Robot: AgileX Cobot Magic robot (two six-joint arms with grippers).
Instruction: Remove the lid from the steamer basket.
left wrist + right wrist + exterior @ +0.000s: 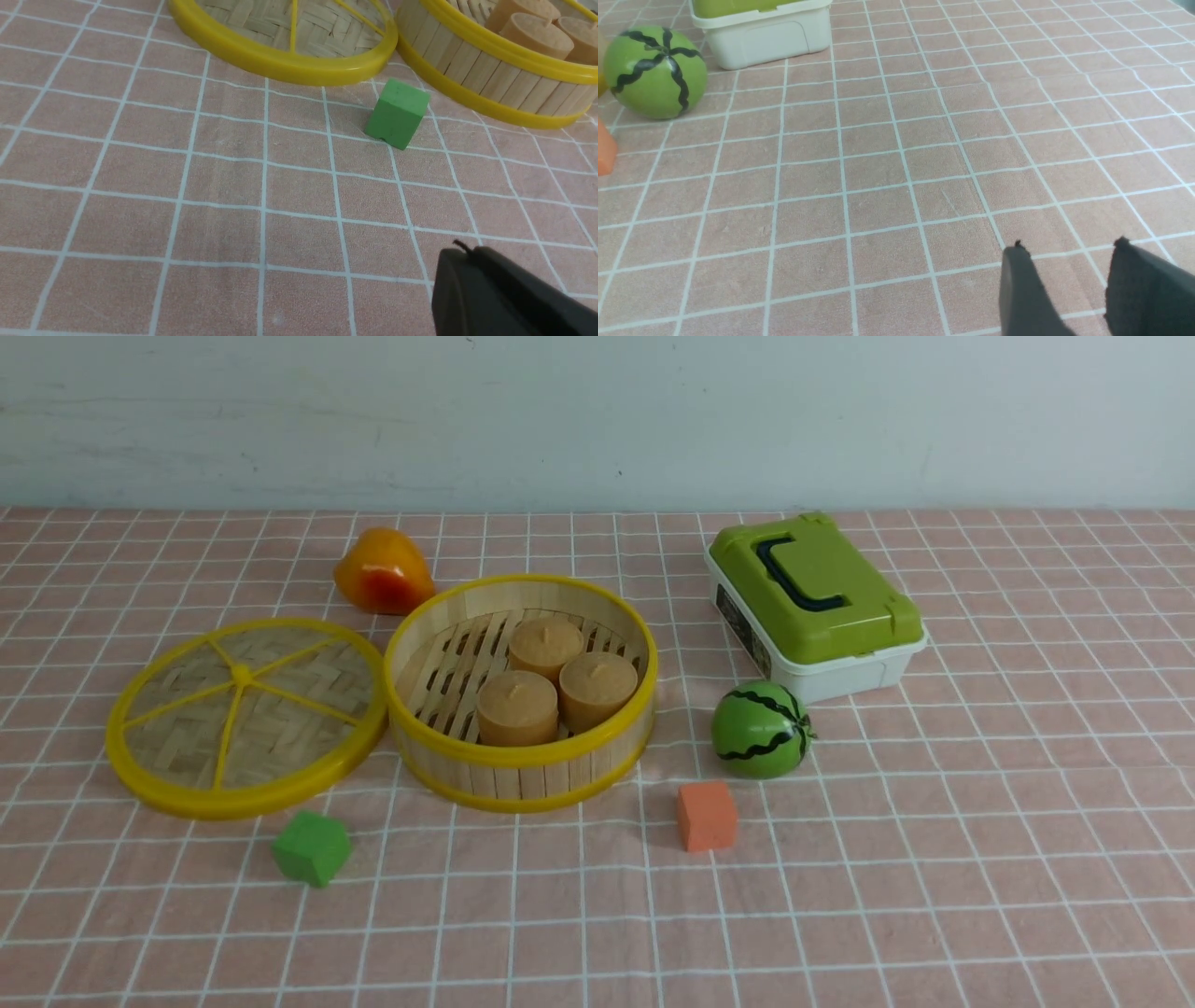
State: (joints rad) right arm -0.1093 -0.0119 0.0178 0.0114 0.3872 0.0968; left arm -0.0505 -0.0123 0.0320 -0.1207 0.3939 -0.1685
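The left gripper (495,284) shows only as one dark finger over bare cloth in its wrist view, so I cannot tell whether it is parted or closed; it grasps nothing visible. The right gripper (1069,289) has its two fingers parted with only cloth between them, holding nothing. Neither arm appears in the front view. Outward from the left finger, the green cube (397,114) sits just in front of the lid (246,716), which lies flat on the checked tablecloth (934,859) at about 9 o'clock from the steamer basket (520,691), rims touching or nearly so. The basket stands open with three tan cakes (556,680) inside. Judged from this, the lid is already off, so the step in hand is simply to retreat cleanly: keep both arms high and back, clear of the cube, the orange cube (707,815) and the toy watermelon (760,729), leaving the lid undisturbed.
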